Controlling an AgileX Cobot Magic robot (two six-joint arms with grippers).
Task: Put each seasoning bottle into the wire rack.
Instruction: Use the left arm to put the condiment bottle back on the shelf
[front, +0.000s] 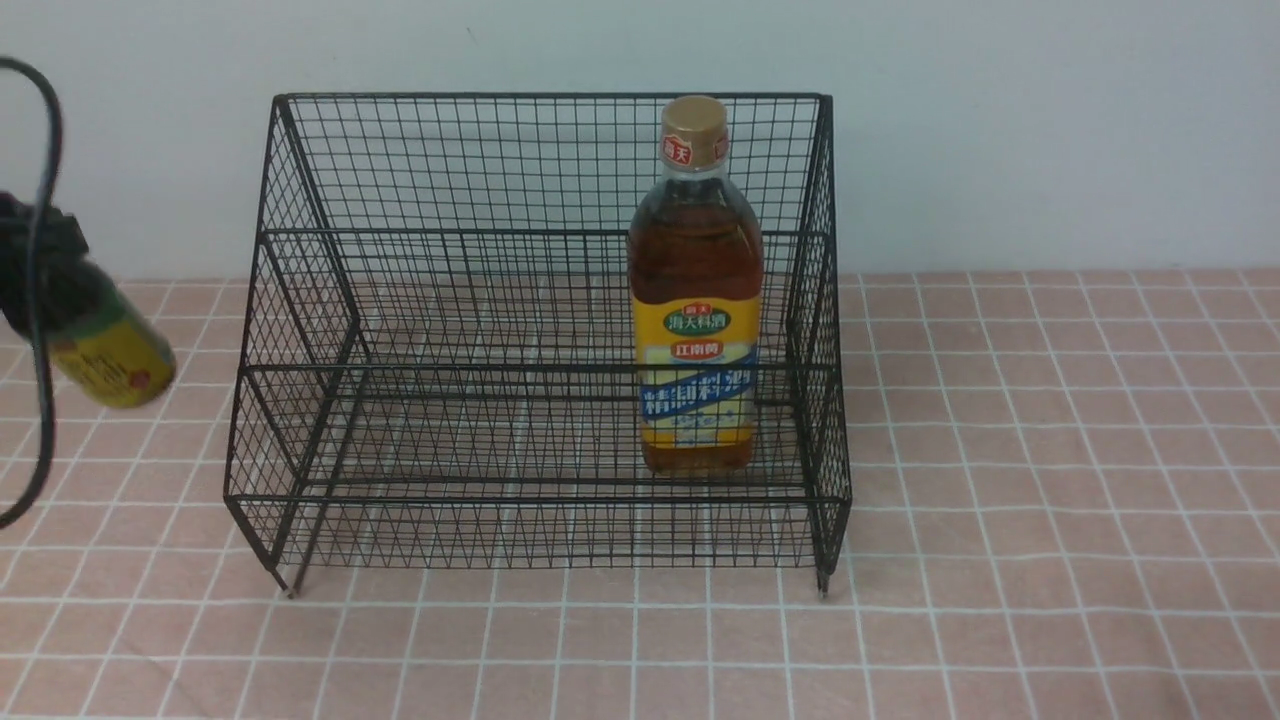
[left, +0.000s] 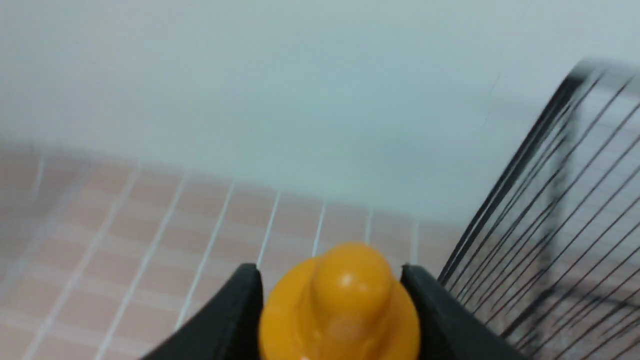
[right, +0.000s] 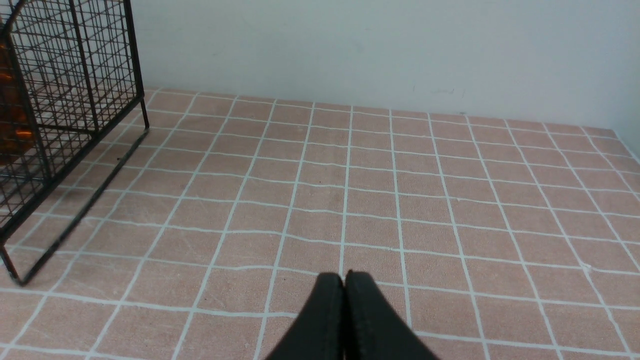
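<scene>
At the front view's left edge, the small bottle (front: 115, 360) is gripped around its cap end by the left gripper (left: 332, 280), its body tilted down toward the rack (front: 540, 498), which stands just beside, centre-left; the right gripper (right: 342, 275) is closed, empty.

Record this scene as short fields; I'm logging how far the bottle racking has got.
tall amber bottle: upright in the wire rack, toward its right side
small bottle: outside the rack, to its left, tilted, orange cap
left end effector: closed on the small bottle
right end effector: shut, holding nothing
racked: one of the two bottles
remaining: small bottle
</scene>
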